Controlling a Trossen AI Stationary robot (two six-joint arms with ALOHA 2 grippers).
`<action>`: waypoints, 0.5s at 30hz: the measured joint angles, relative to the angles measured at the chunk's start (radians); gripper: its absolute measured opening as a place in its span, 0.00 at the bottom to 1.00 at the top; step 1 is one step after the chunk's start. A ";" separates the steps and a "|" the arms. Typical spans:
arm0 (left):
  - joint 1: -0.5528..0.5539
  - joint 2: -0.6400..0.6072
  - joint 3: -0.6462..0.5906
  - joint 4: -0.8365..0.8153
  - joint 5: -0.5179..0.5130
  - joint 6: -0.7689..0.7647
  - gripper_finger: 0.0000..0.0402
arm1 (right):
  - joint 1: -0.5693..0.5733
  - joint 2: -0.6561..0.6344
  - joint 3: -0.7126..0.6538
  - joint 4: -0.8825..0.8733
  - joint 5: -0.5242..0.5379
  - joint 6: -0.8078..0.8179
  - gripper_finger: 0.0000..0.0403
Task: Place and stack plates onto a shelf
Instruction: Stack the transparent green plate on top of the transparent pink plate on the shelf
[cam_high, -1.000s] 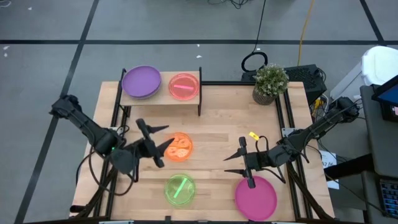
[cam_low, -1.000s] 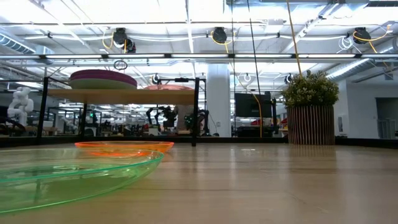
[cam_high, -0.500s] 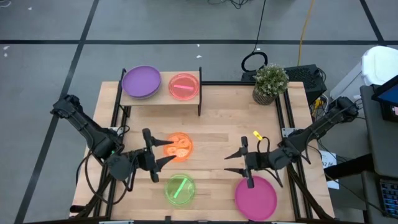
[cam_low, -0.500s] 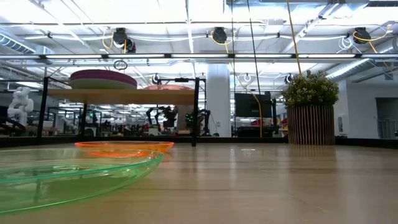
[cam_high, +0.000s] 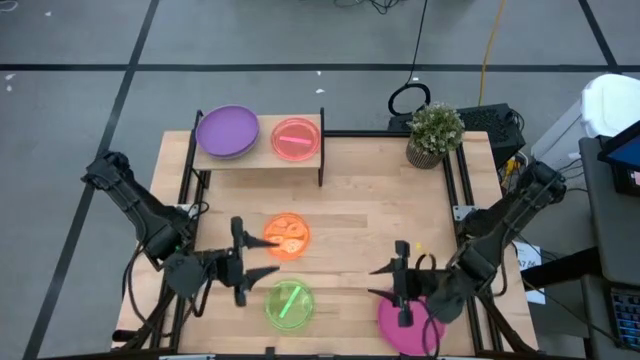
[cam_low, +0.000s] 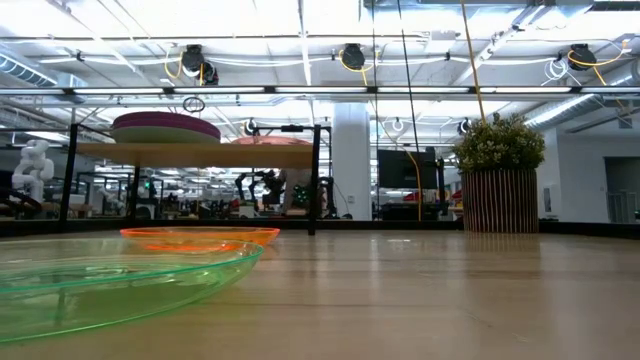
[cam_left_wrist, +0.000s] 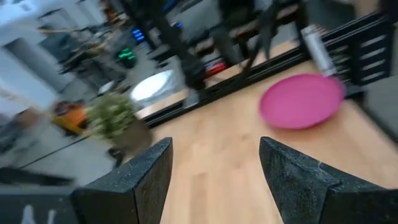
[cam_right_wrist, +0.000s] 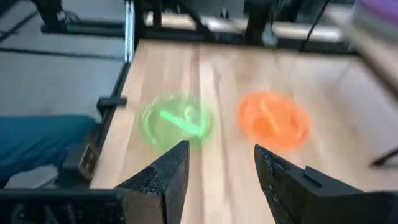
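Purple plate (cam_high: 227, 131), red-pink plate (cam_high: 295, 138), orange plate (cam_high: 287, 236), translucent green plate (cam_high: 289, 304), magenta plate (cam_high: 425, 325); light-wood tabletop (cam_high: 360, 200).

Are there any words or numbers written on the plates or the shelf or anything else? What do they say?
No words or numbers can be read anywhere but on a white paper sheet at the right of the table, which says something like "A7 06".
The purple plate, red-pink plate, orange plate, green plate and magenta plate: plain, no writing.
The shelf and the plant pot: no label.
The room behind the table: any signs are too small and blurred to read.
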 joint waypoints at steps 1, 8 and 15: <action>-0.008 0.000 0.000 0.011 0.013 0.001 0.61 | 0.004 0.011 0.008 -0.025 -0.026 0.042 0.41; -0.048 0.029 0.000 0.078 -0.017 0.073 0.61 | 0.019 0.082 0.014 -0.073 -0.161 0.212 0.41; -0.041 0.039 0.002 0.099 -0.005 0.092 0.61 | 0.018 0.124 0.014 -0.103 -0.170 0.260 0.41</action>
